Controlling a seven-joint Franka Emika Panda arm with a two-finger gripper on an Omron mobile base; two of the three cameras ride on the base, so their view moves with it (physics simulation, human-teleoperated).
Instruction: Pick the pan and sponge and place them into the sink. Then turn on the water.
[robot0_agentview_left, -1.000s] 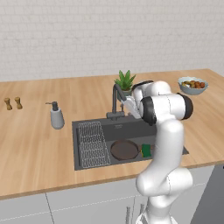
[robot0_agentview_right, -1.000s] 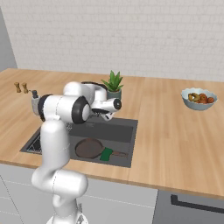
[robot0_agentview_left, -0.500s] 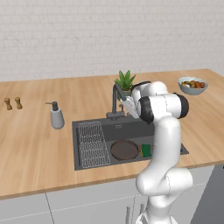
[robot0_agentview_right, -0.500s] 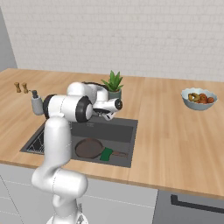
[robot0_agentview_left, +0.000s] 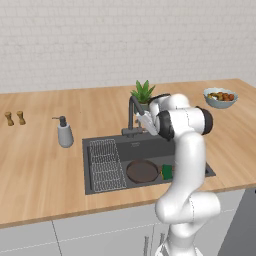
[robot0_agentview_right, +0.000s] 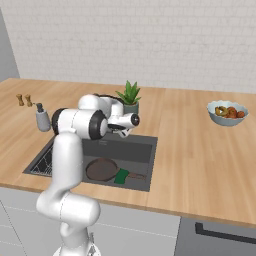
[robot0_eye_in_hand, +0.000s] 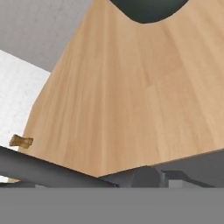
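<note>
A round, shallow, dark brown-black frying pan (robot0_agentview_left: 142, 171) lies flat on the floor of the large rectangular dark grey recessed sink (robot0_agentview_left: 95, 145), its long straight handle (robot0_agentview_right: 136, 175) running along the basin's length toward the end away from the wire rack (robot0_agentview_left: 106, 164). A small rectangular green-topped sponge (robot0_agentview_left: 166, 172) sits in the basin too, just beside the pan's rim where the handle begins — whether it rests on the handle cannot be told. The white arm's gripper (robot0_agentview_left: 145, 121) hangs above the back edge of the sink, close against the dark grey curved-spout faucet (robot0_agentview_left: 132, 115); whether the jaws are spread or closed cannot be told. No water shows at the spout. On the wooden bench (robot0_agentview_left: 40, 165) stand a grey pump soap dispenser (robot0_agentview_left: 64, 133) — near the rack end of the sink — a small green potted plant (robot0_agentview_left: 143, 94) behind the faucet, two small brown shakers (robot0_agentview_left: 15, 118) and a grey bowl of fruit (robot0_agentview_left: 219, 97).
</note>
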